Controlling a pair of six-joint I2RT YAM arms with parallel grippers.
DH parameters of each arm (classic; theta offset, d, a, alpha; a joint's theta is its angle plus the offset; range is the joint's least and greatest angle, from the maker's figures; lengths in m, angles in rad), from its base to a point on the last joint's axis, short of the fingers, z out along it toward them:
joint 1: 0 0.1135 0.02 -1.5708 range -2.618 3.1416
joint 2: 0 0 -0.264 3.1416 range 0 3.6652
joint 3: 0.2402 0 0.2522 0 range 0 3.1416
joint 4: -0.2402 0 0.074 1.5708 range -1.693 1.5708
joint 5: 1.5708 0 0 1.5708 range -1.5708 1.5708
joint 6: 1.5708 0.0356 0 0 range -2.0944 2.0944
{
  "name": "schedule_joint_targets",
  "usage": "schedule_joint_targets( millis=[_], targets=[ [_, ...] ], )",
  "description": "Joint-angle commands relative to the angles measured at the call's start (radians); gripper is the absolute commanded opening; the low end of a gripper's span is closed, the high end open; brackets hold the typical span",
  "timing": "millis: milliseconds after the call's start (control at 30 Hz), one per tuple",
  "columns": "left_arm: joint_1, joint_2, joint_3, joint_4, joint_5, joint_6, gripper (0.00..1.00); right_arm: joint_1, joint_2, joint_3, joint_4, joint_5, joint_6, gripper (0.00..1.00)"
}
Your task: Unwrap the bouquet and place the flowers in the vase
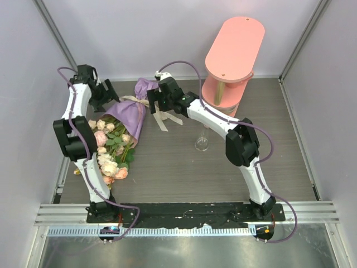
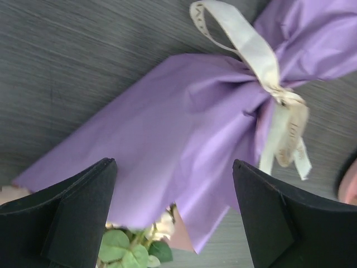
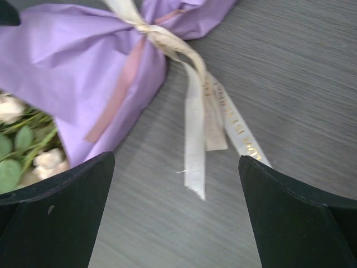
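**A:** What lies closest to the arm bases?

**B:** The flowers (image 1: 110,153). Pink, peach and cream heads are fanned out on the table (image 1: 178,173) at the near left.

**A:** And the wrapping?

**B:** It is on. The bouquet (image 1: 120,131) lies flat on its side. Its purple paper (image 2: 184,123) runs back and rightward from the blooms, narrowing to a pinch. A cream ribbon (image 3: 192,128) is knotted there, with its tails trailing on the wood.

**A:** The left gripper (image 2: 174,164)?

**B:** It is over the broad part of the cone, jaws spread wide and holding nothing. I cannot tell whether the fingertips touch the paper.

**A:** The right gripper (image 3: 177,158)?

**B:** It is just beyond the knot, above the loose ribbon tails. Its jaws are as wide as they go and grip nothing.

**A:** Where is the vase (image 1: 202,139)?

**B:** It stands upright, right of the bouquet and apart from it. In the overhead view it sits beneath the right forearm. Farther back stands a pink shelf (image 1: 231,56).
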Motion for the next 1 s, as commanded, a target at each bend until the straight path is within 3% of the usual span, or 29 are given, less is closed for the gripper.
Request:
schedule_joint_targets(
  millis=[0, 133, 300, 400, 700, 833, 867, 900, 967],
  targets=[
    [-0.002, 0.128, 0.116, -0.116, -0.016, 0.098, 0.85, -0.024, 0.047, 0.048, 0.029, -0.033, -0.037, 0.99],
    [-0.003, 0.171, 0.066, -0.079, 0.074, 0.069, 0.76, -0.038, 0.102, 0.06, 0.032, -0.016, -0.068, 0.94],
    [-0.005, 0.007, -0.215, 0.093, 0.155, -0.009, 0.77, -0.042, 0.146, 0.06, 0.043, 0.013, -0.103, 0.76],
    [-0.008, -0.065, -0.304, 0.145, 0.16, -0.018, 0.77, -0.041, 0.151, 0.046, 0.057, 0.019, -0.108, 0.73],
    [-0.007, -0.188, -0.274, 0.114, 0.155, -0.009, 0.83, 0.008, 0.146, 0.031, 0.063, 0.097, -0.163, 0.7],
    [-0.008, -0.257, -0.272, 0.122, 0.16, -0.009, 0.81, 0.043, 0.145, 0.043, 0.058, 0.117, -0.175, 0.71],
    [-0.011, -0.262, -0.274, 0.127, 0.177, -0.009, 0.79, 0.053, 0.146, 0.043, 0.061, 0.123, -0.177, 0.69],
    [-0.013, -0.263, -0.28, 0.134, 0.188, -0.01, 0.77, 0.057, 0.146, 0.042, 0.067, 0.132, -0.178, 0.61],
    [-0.026, -0.26, -0.283, 0.137, 0.214, -0.012, 0.73, 0.065, 0.162, 0.043, 0.081, 0.135, -0.175, 0.53]
  ],
)
